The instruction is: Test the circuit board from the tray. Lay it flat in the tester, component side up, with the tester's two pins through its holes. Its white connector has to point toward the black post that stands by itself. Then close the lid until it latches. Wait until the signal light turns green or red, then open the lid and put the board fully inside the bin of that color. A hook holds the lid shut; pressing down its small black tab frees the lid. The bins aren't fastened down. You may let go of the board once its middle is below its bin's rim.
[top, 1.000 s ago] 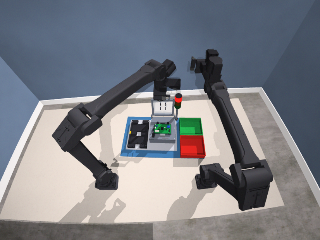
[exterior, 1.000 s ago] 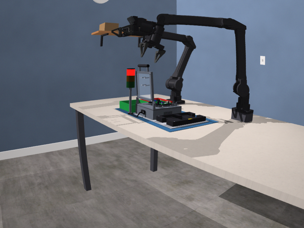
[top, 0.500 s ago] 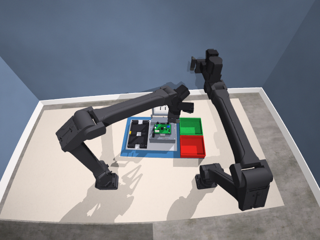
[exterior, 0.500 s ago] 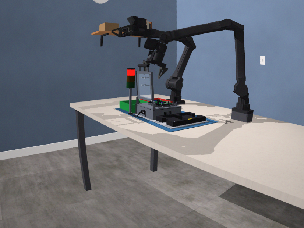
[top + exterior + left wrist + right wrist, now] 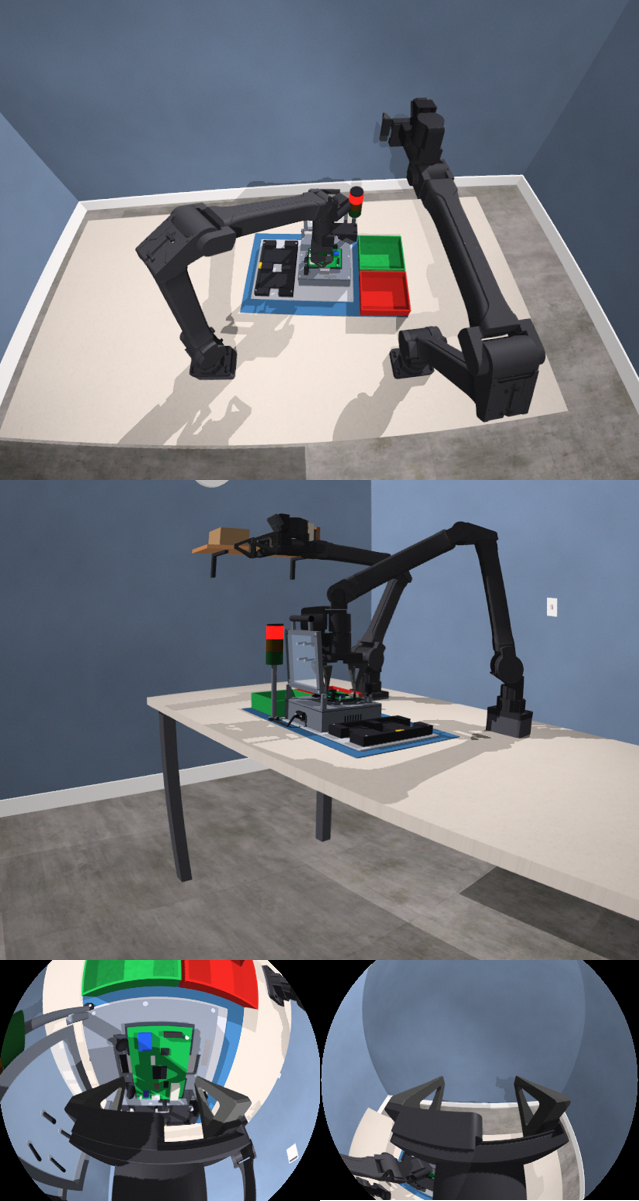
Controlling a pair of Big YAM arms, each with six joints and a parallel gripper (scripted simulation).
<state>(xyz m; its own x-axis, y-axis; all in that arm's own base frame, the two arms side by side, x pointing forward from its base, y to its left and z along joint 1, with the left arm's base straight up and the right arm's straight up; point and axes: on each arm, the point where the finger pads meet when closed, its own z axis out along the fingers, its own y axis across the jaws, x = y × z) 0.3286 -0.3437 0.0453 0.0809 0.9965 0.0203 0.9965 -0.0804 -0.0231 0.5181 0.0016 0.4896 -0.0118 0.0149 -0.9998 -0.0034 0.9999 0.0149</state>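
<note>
My left gripper [image 5: 324,258] [image 5: 341,672] [image 5: 160,1080], centre of the top frame: fingers wide apart, nothing between, above the board.
My right gripper [image 5: 391,128] [image 5: 479,1079], upper right: fingers wide apart, idle.
Tester [image 5: 324,279] [image 5: 330,716] [image 5: 101,1042], mid-frame; its lid [image 5: 304,658] [image 5: 78,1181] upright. Risk: in rising or descending, my wrist knocks that lid.
Red bin [image 5: 384,292] [image 5: 219,979], right of centre, and green bin [image 5: 381,252] [image 5: 265,703] [image 5: 132,973], just above it: both loose. Risk: a brushing arm shifts them.
Board [image 5: 338,261] [image 5: 340,695] [image 5: 176,1061], in the tester, component side up. Risk: an off-centre grip tilts it, jamming it on the pins.
Signal light [image 5: 356,198] [image 5: 274,635], upper centre: red lit. Risk: a bump from my wrist beside it.
</note>
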